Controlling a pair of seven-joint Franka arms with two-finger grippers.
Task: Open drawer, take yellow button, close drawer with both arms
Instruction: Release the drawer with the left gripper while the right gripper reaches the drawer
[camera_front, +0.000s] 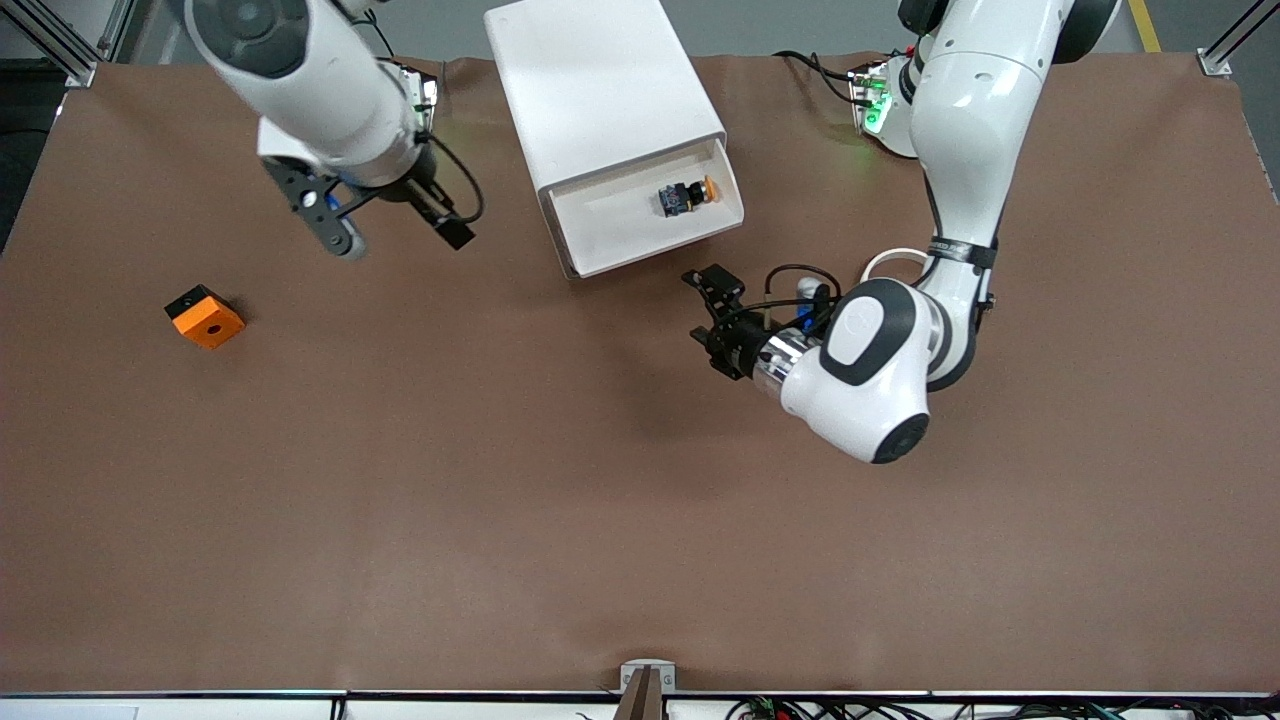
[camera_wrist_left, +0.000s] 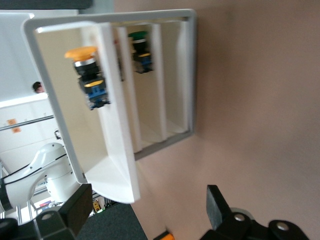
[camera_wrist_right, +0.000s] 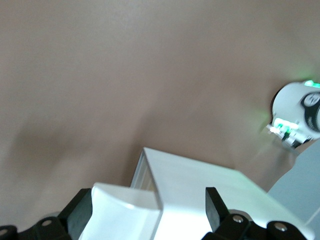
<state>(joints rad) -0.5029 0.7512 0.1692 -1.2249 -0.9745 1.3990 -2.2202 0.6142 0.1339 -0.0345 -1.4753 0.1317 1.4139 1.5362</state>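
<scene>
Now the drawer (camera_front: 650, 215) stands pulled out of the white cabinet (camera_front: 600, 85), its front toward the front camera, and the button (camera_front: 686, 194) lies inside it on the drawer floor, orange cap pointing toward the left arm's end of the table. Nothing covers the button from above. The left gripper (camera_front: 706, 315) hovers well above the bare brown table (camera_front: 560, 480) just in front of the drawer front, apart from it, with its fingers spread wide and nothing between them. In the left wrist view the same drawer (camera_wrist_left: 107, 115) shows with the button (camera_wrist_left: 90, 75) in it, and a second part with a green cap (camera_wrist_left: 140, 50) sits in what seems to be another drawer of the cabinet, though that is hard to make out. The right gripper (camera_front: 390, 225) hangs in the air over the table beside the cabinet, toward the right arm's end, fingers also wide apart and holding nothing. An orange block (camera_front: 204, 316) with a round hole lies on the table well apart from the cabinet, toward the right arm's end and nearer the front camera than the drawer.
</scene>
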